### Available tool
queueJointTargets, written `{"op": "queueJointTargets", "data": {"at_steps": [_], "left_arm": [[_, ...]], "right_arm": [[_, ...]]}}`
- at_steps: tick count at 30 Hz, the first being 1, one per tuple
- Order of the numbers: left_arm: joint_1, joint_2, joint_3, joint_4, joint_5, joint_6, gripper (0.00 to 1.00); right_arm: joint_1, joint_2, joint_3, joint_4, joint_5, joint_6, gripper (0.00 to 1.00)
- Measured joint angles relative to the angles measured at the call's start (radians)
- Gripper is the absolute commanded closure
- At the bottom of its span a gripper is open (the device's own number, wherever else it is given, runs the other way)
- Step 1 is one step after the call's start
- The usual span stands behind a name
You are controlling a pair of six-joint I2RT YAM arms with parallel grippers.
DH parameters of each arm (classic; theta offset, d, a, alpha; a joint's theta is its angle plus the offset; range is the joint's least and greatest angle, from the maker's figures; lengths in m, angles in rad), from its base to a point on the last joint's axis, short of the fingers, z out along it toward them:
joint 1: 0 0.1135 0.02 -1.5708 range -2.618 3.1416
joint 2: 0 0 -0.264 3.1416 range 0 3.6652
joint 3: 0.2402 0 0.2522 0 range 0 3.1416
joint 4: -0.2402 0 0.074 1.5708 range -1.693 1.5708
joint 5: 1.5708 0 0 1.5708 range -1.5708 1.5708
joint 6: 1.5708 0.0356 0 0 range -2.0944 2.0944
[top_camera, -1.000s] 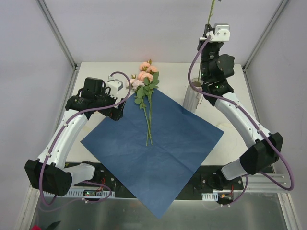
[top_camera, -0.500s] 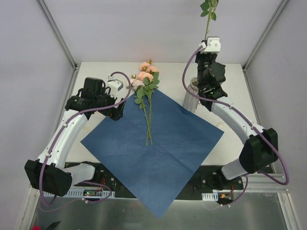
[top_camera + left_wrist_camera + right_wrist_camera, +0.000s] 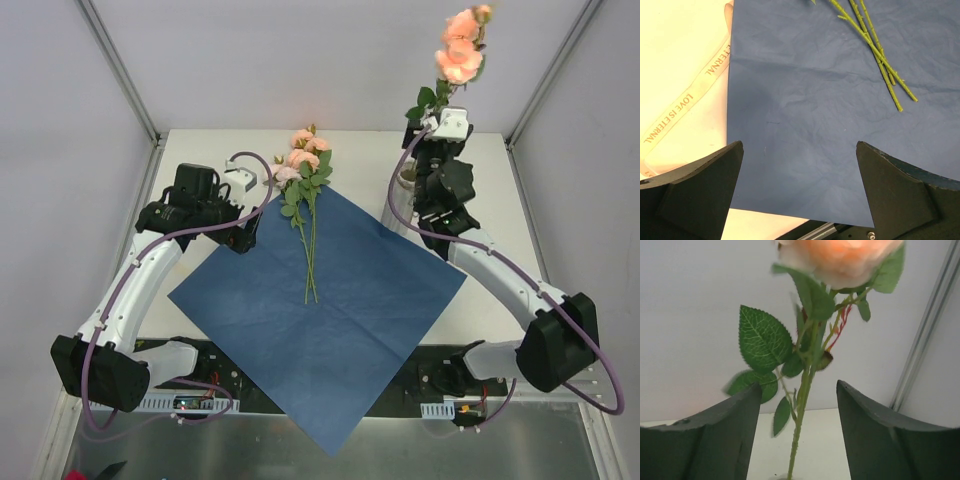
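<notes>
My right claw (image 3: 799, 385) is raised high at the back right of the table (image 3: 200, 145), with a peach rose (image 3: 460, 55) standing upright in it. On the right wrist camera the green stem runs up between the two fingers with a gap on either side. I cannot tell whether it is clamped lower down. The white vase (image 3: 400, 205) sits below, half hidden by that arm. My left claw (image 3: 799, 145) is spread wide and holds nothing. It hangs over the left corner of the blue paper (image 3: 320, 300). Just beside that edge a cream ribbon (image 3: 685, 107) printed "LOVE IS ETERNAL" lies on the table. A bunch of roses (image 3: 305, 200) lies on the paper's far corner, stems pointing toward me.
</notes>
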Motion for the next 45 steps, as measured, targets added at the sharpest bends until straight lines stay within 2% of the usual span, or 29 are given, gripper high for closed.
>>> {"op": "queueJointTargets", "data": {"at_steps": [5, 10, 15, 19, 26, 33, 42, 45], "left_arm": [[0.0, -0.002, -0.001, 0.0, 0.0, 0.0, 0.05], [0.0, -0.002, -0.002, 0.001, 0.001, -0.001, 0.04], [0.0, -0.002, -0.003, 0.001, 0.0, -0.006, 0.01], [0.0, -0.002, -0.003, 0.001, -0.001, -0.008, 0.01], [0.0, -0.004, -0.01, 0.003, -0.008, -0.006, 0.01], [0.0, -0.005, -0.026, 0.002, -0.021, 0.0, 0.01], [0.0, -0.008, -0.041, 0.005, -0.031, 0.01, 0.01], [0.0, -0.008, -0.048, 0.008, -0.031, 0.011, 0.01]], "right_arm": [[0.02, -0.074, -0.019, -0.047, 0.023, 0.036, 0.23], [0.047, -0.155, -0.037, -0.197, 0.024, 0.14, 0.25], [0.161, -0.159, -0.024, -0.35, -0.011, 0.197, 0.26], [0.227, -0.038, 0.06, -0.477, -0.101, 0.229, 0.26], [0.229, 0.304, 0.299, -0.723, -0.277, 0.304, 0.35], [0.223, 0.577, 0.462, -0.913, -0.396, 0.385, 0.38], [0.192, 0.748, 0.528, -1.021, -0.484, 0.476, 0.42], [0.183, 0.772, 0.54, -1.038, -0.499, 0.488, 0.47]]}}
